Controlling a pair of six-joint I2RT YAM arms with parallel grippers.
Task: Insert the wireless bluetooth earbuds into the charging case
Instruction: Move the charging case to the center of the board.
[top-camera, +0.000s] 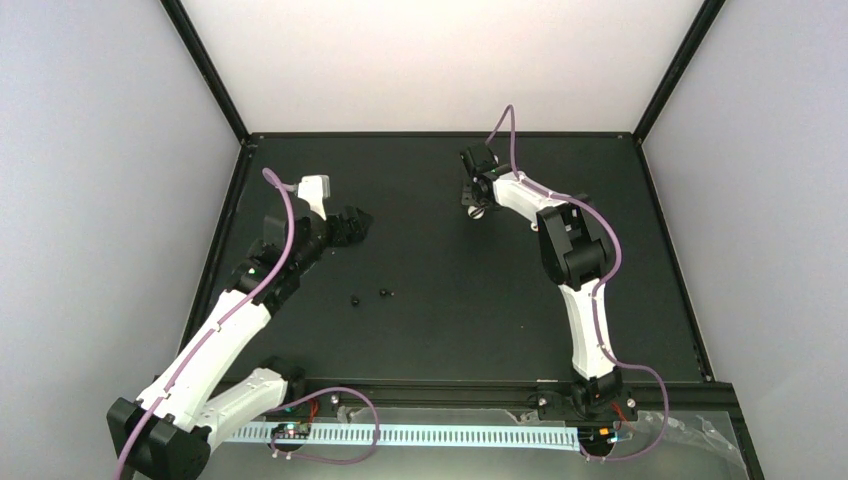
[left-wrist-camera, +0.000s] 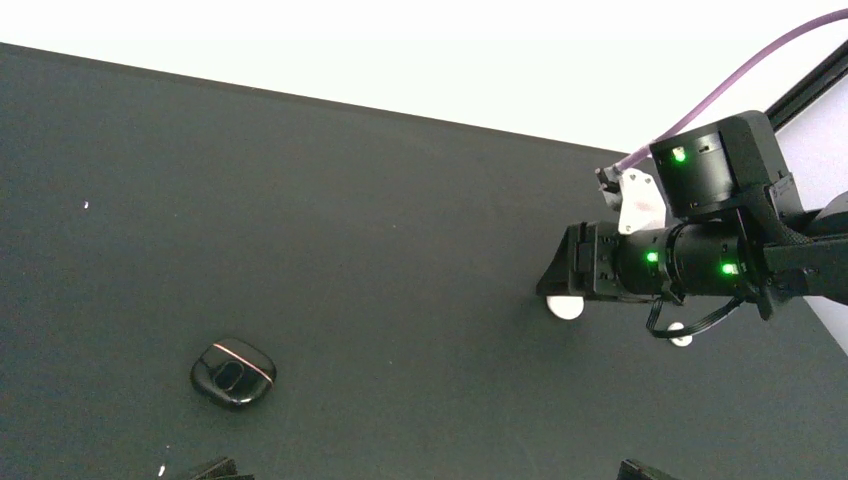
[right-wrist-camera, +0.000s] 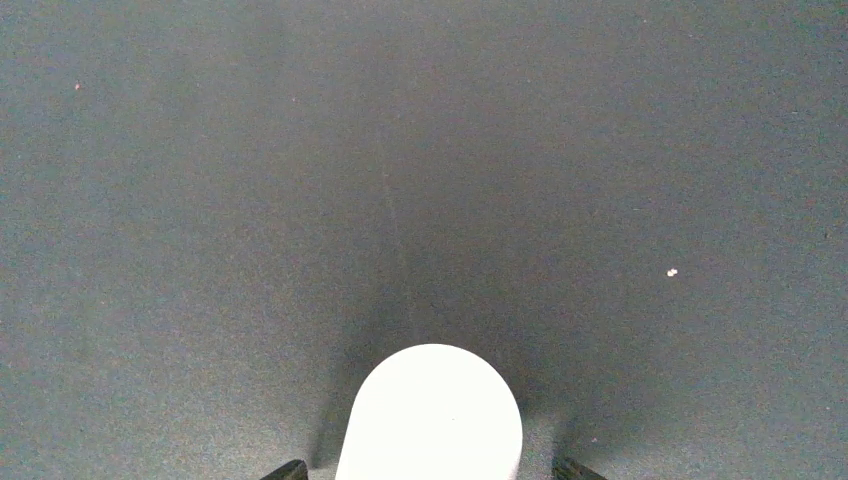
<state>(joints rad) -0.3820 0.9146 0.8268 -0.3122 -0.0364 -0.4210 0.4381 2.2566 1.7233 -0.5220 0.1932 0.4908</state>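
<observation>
White, smooth, round-ended charging case sits between the right hand's spread fingers; left hand spread too.

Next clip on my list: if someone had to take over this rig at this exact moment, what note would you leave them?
The left hand is open and empty, held over the left side of the table.
The right hand is open and lowered at the far middle, with its fingers either side of the charging case. No grip shows yet.
The earbuds lie loose by the right arm, just right of the case.
Done: nothing inserted.
Left to do: secure the case, open it if it is shut (only its white shell shows), then seat both earbuds.
</observation>
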